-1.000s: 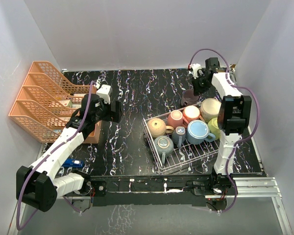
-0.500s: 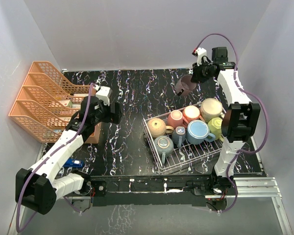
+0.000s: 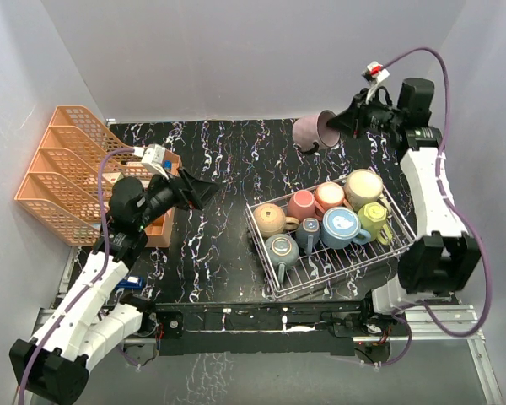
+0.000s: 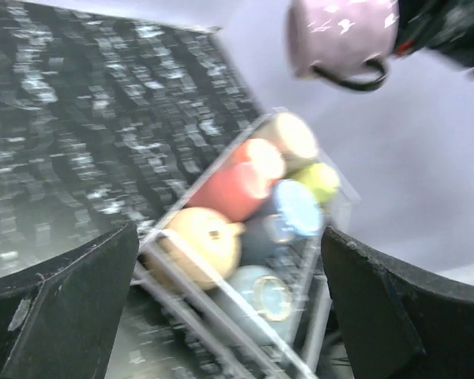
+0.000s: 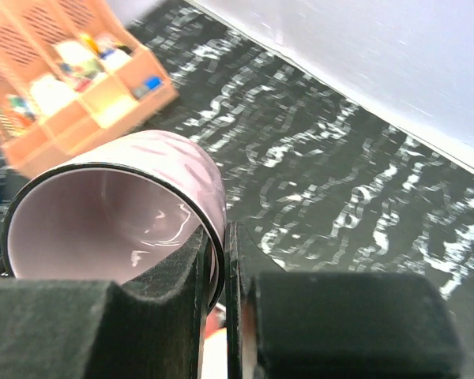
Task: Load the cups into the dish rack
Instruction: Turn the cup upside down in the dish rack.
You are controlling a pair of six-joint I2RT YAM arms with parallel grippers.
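— Mauve ceramic mug (image 3: 312, 131) first: where do we have it in the top view?
— High over the black marbled counter (image 3: 219, 245), beyond the far edge of the white wire dish rack (image 3: 320, 274). Our right end effector (image 3: 341, 125) is clamped on its rim. It lies on its side, long axis running leftward from the grip, handle hanging down.
— And our left end effector (image 3: 194, 192)?
— Jaws wide apart, holding nothing, near the orange plastic tiered tray (image 3: 59, 177) and well apart from the rack.
— Left wrist view?
— Blurred: mug at top, other mugs (image 4: 245, 189) crowding the rack below.
— Right wrist view?
— Our fingers (image 5: 324, 324) pinch the mug's wall. We judge the rack lies below and nearer us, so the right arm carries.
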